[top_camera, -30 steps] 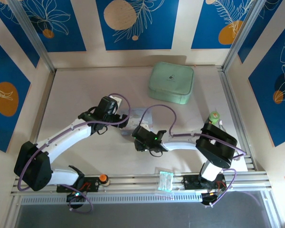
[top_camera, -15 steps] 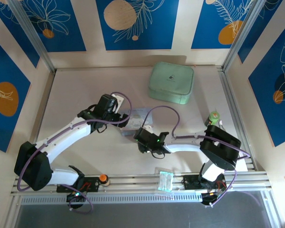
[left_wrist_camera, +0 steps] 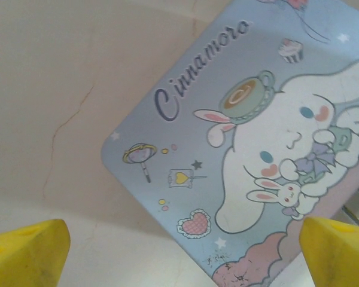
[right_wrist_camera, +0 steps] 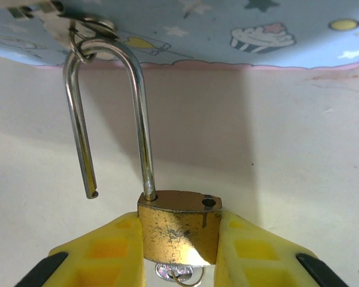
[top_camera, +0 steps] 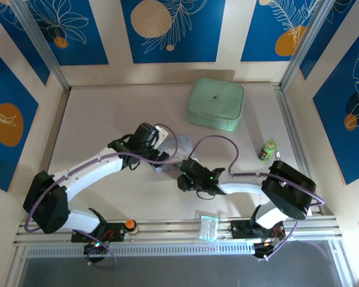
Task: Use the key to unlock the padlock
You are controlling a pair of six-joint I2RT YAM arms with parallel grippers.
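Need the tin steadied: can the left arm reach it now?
Probably yes: the left gripper hangs open right over the tin, nothing between them. The right gripper grips the padlock at its edge.

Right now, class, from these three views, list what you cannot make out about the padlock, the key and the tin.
The key: right wrist view, only a silver sliver and ring; the rest is hidden by the padlock body and the bottom edge.
The tin, its clasp: right wrist view, cut by the top edge.
The padlock in the top view: too small, under the right gripper.
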